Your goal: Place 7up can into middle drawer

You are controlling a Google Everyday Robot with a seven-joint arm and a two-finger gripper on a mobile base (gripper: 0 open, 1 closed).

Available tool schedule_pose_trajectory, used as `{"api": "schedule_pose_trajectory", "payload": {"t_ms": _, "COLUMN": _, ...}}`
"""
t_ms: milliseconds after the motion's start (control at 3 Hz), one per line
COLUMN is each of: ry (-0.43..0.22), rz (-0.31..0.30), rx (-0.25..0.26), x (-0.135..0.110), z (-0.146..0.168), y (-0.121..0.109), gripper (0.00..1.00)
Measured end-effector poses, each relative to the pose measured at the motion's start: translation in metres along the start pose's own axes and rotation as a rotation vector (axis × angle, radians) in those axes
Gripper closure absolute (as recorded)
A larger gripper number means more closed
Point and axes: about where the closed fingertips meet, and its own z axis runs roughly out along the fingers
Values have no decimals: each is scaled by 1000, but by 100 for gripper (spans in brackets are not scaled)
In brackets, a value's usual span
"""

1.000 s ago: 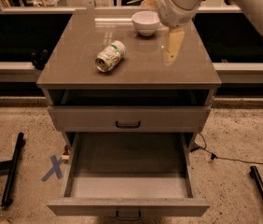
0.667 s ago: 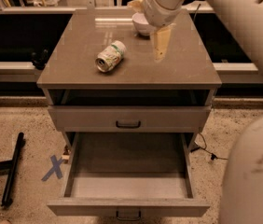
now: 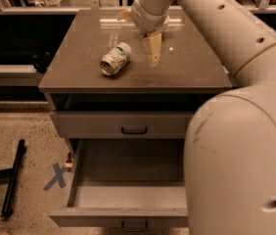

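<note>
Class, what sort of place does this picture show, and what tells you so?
Probably a robot test lab: a blue tape X marks the speckled floor, a grey cabinet has its middle drawer pulled open, and the robot's tool hangs over its top beside a 7up can.

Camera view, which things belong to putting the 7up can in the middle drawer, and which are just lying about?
Job:
7up can, on its side on the cabinet top
middle drawer, pulled open
gripper, over the top, apart from the can

Lying about:
upper drawer front
blue X mark
black pole
</note>
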Motion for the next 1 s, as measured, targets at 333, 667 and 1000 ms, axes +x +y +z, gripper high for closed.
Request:
{"api": "schedule_pose_trajectory", "payload": {"t_ms": 333, "ry": -36, "rz": -42, "rx": -30, "x": -9, "z": 28, "y": -3, "gripper": 0}}
{"api": "schedule_pose_trajectory", "payload": {"t_ms": 667, "ry": -77, "rz": -81, "rx": -51, "x": -19, "z": 51, "y": -2, "gripper": 0}}
{"api": "schedule_pose_trajectory", "payload": {"t_ms": 1000, "ry": -106, "rz": -128, "rx": -69, "x": -29, "z": 67, "y": 1, "gripper": 0}}
